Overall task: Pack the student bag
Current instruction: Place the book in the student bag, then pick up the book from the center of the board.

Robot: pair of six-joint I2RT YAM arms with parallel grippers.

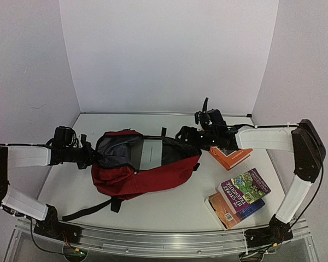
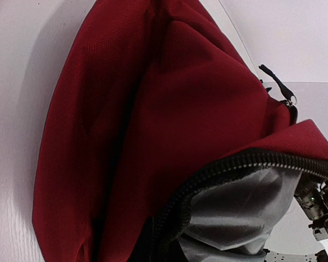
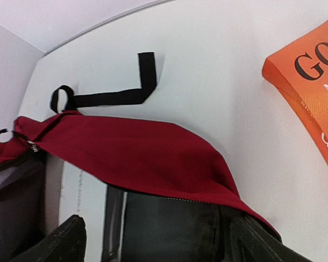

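The student bag [image 1: 153, 177], dark red with grey lining, lies on its side in the middle of the table with its mouth held wide. A white book [image 1: 151, 154] lies inside it. My left gripper [image 1: 92, 158] is at the left rim of the mouth. In the left wrist view the red fabric [image 2: 153, 109] and the black zipper rim fill the frame and hide the fingers, which seem shut on the rim. My right gripper [image 1: 185, 135] is at the right rim. Its fingers [image 3: 65, 240] stand wide apart over the red and black fabric.
An orange book [image 1: 230, 154] lies right of the bag and also shows in the right wrist view [image 3: 311, 93]. A purple picture book [image 1: 244, 187] lies on another book [image 1: 232, 212] at front right. Black straps trail at the front [image 1: 90, 210] and at the back [image 3: 115, 95].
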